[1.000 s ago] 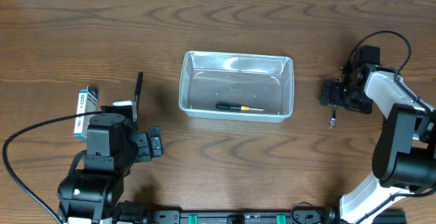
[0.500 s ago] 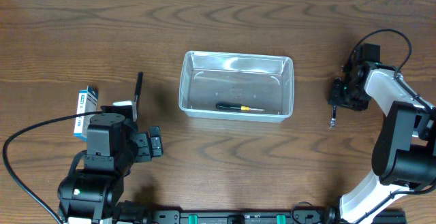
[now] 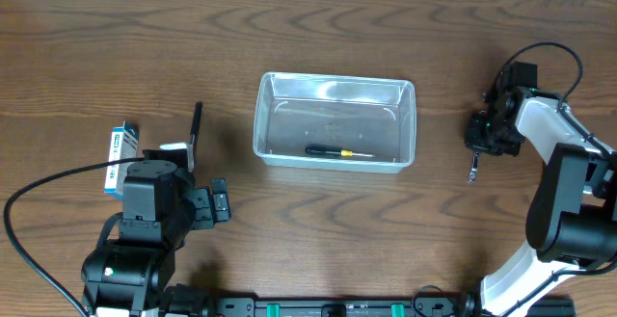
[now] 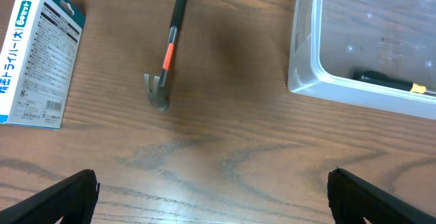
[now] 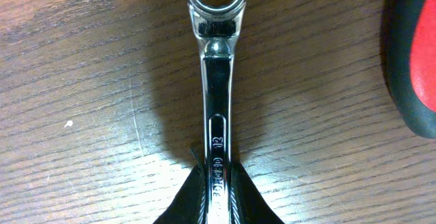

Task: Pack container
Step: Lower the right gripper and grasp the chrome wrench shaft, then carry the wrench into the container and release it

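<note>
Right jaws have drawn in since a second ago and now pinch the shank of a steel ring wrench [image 3: 471, 170], well to the right of the container [image 3: 413, 124].

Clear and shallow, the container sits mid-worktop [image 3: 318, 28] on brown wood grain, with a black-handled screwdriver [image 3: 337, 151] lying inside along the wall on the robot's side. On the wrench the black fingertips [image 5: 187, 207] are closed almost together, with the ring end pointing away from them and a 12 stamped on the shank. A red-and-black grip [image 5: 415, 54] shows at that view's right edge. Left of the container lie a hammer [image 4: 167, 47] with a black-and-orange handle and, beyond it, a blue-and-white box [image 4: 37, 54]. Left jaws are spread wide, holding nothing, above bare wood. The right arm reaches forward, wrist bent down over the wrench. The left arm is folded over its base.
</note>
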You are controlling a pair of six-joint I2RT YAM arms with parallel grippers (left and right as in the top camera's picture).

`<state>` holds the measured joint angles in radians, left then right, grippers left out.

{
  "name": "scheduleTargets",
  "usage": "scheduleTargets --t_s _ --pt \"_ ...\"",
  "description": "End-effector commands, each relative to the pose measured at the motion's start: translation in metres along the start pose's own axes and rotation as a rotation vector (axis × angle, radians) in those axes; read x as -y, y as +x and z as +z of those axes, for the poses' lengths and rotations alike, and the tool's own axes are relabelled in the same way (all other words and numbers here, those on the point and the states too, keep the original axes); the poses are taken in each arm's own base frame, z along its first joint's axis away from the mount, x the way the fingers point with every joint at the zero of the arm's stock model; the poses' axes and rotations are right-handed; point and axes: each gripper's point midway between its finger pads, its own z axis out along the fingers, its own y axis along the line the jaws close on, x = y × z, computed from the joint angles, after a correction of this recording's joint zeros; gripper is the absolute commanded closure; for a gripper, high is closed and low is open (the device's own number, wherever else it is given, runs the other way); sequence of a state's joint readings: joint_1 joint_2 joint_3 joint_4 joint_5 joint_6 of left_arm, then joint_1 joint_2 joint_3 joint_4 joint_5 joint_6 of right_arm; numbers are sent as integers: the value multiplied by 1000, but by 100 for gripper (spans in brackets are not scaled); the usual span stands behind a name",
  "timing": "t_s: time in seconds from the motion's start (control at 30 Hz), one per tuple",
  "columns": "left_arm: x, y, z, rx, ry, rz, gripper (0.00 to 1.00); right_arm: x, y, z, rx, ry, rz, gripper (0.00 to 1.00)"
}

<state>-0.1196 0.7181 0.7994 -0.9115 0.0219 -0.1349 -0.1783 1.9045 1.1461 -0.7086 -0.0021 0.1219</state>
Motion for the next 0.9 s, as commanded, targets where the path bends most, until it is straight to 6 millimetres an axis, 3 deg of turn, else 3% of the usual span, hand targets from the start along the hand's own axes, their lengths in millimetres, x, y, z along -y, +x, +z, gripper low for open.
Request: scheduleTargets --t_s 0.0,0.07,0.27,0.4,0.5,0.63,0.77,0.87 --pt "0 -6 -5 20 -4 -10 2 8 36 31 -138 44 -7 94" --pt "0 -6 -5 20 -4 -10 2 8 35 31 -137 44 -7 99" --pt "0 -6 -5 20 -4 -10 2 8 35 30 -134 41 1 99" --pt "0 -6 -5 20 -4 -10 2 2 22 9 -107 18 1 99" --pt "0 -6 -5 20 -4 -10 2 -3 -3 -32 -31 8 -34 99" --pt "0 -6 -5 20 -4 -10 2 -27 -36 -110 137 -15 -153 99" --pt "0 -6 -5 20 -4 -10 2 -73 -50 -185 333 -46 -374 99" --pt "0 -6 -5 20 -4 -10 2 -122 -39 -215 416 -78 -641 99"
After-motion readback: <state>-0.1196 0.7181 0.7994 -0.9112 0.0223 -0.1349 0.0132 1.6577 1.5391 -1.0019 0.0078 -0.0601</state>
